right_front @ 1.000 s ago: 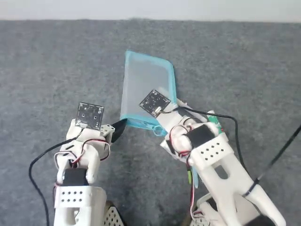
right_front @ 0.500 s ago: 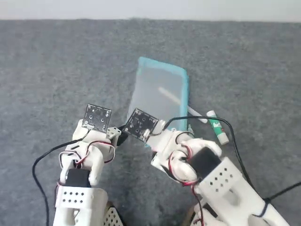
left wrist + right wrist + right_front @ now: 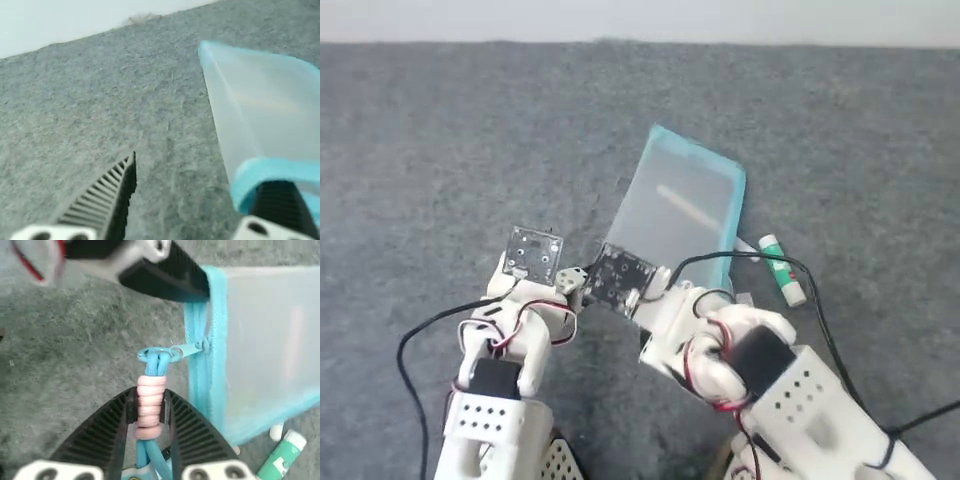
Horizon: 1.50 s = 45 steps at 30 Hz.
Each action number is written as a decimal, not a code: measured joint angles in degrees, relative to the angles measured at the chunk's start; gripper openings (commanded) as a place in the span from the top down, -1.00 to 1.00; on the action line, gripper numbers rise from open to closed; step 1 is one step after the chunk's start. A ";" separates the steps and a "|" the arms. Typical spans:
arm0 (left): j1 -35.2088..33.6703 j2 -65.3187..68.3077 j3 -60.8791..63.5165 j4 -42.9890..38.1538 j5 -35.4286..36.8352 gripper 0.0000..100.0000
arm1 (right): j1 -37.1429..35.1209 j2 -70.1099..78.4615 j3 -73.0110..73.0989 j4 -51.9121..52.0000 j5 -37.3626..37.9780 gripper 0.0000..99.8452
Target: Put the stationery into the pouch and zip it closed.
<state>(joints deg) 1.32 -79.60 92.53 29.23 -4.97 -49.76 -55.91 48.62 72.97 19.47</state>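
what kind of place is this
Probably a robot test bench: a grey felt mat below a plain pale wall, a left arm and right arm side by side, and a blue pouch laid out as a prop.

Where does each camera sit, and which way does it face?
High view: fixed overhead, looking down on grey felt table, both white arms, translucent blue-edged pouch.
Left wrist view: on left arm, facing the pouch past open jaws.
Right wrist view: on right arm, facing jaws shut on the pink-wrapped zip cord.
All share the pouch.
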 measured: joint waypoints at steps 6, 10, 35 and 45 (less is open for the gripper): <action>4.31 0.00 3.78 -6.77 0.09 0.64 | -1.32 -1.93 1.85 -0.18 0.00 0.99; 5.63 0.00 4.22 -8.35 0.09 0.82 | -1.41 -2.02 2.37 -0.53 0.00 0.99; -5.63 0.00 4.22 -8.35 0.35 0.98 | 20.22 -1.58 2.29 -0.97 2.55 0.99; -5.63 0.00 4.22 -8.35 0.26 0.98 | 27.08 14.07 -1.49 -4.57 2.55 0.99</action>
<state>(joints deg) -4.31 -79.60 96.75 20.88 -4.70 -22.68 -41.85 47.12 68.40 22.02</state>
